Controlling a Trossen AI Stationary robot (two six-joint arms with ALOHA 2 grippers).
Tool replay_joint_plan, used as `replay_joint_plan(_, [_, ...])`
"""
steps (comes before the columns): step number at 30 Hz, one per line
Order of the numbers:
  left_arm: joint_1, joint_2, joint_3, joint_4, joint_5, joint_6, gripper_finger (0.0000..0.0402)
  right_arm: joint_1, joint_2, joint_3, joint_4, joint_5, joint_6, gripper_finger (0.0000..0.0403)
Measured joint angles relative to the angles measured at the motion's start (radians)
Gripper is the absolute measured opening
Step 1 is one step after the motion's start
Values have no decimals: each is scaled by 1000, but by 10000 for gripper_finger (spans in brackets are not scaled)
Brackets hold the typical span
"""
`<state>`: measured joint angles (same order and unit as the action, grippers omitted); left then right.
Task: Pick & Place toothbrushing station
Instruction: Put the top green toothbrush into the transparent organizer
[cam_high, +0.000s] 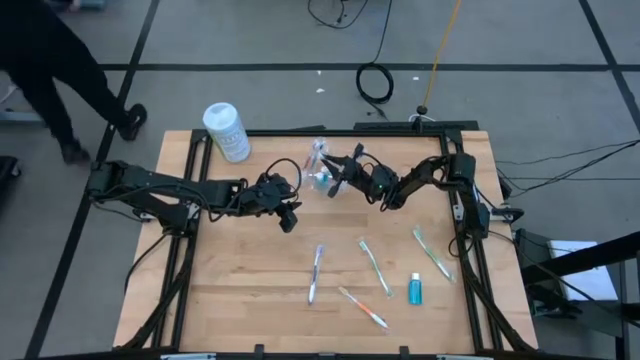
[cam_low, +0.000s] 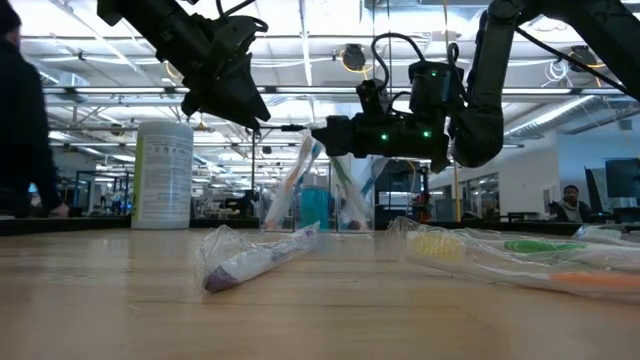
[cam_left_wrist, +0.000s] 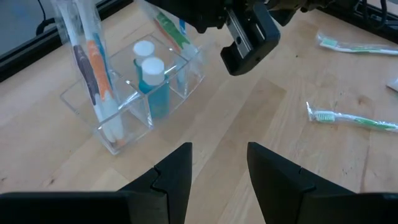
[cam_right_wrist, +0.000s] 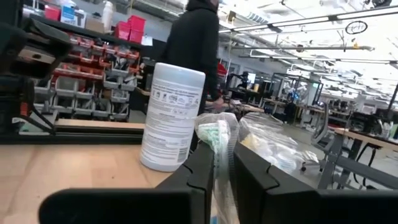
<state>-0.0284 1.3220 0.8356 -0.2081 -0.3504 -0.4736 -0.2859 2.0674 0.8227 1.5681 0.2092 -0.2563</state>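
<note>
The toothbrushing station (cam_high: 321, 181), a clear three-compartment holder (cam_left_wrist: 134, 102), stands on the table's far middle. It holds wrapped toothbrushes (cam_left_wrist: 93, 68) in one end compartment and two blue tubes with white caps (cam_left_wrist: 152, 84) in the middle one. A green wrapped toothbrush (cam_left_wrist: 169, 30) stands in the other end compartment, and my right gripper (cam_right_wrist: 225, 163) is shut on it, reaching in from the right (cam_high: 340, 168). My left gripper (cam_left_wrist: 219, 167) hangs open just near-left of the holder (cam_high: 290, 212), touching nothing. My right gripper pinches the plastic-wrapped toothbrush near its bristle end (cam_right_wrist: 219, 140) between its two fingers. The fingers come roughly level from the table's right and lie across the brush. The brush stands tilted, with its lower end down in the holder's end compartment (cam_left_wrist: 181, 68).
A white canister (cam_high: 226, 130) stands at the far left corner. Several wrapped toothbrushes (cam_high: 317, 272) (cam_high: 375, 266) (cam_high: 432, 252) and a small blue tube (cam_high: 415, 290) lie on the near half. A person (cam_high: 60, 80) walks beyond the far left corner.
</note>
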Motion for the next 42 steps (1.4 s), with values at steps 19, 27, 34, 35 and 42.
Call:
replay_joint_plan(19, [0,0,0,0,0,-7,159,118,-16,0,0,411,-320,124])
replay_joint_plan(27, [0,0,0,1,0,-26,159,161,-68,1,-8,629,-420,149])
replay_joint_plan(34, [0,0,0,3,2,-33,159,211,-129,-20,-56,760,-421,143])
replay_joint_plan(35, [0,0,0,3,2,-33,159,216,-130,-22,-64,759,-412,142])
replay_joint_plan(42, [0,0,0,3,5,-33,159,240,-129,-37,-103,762,-371,134])
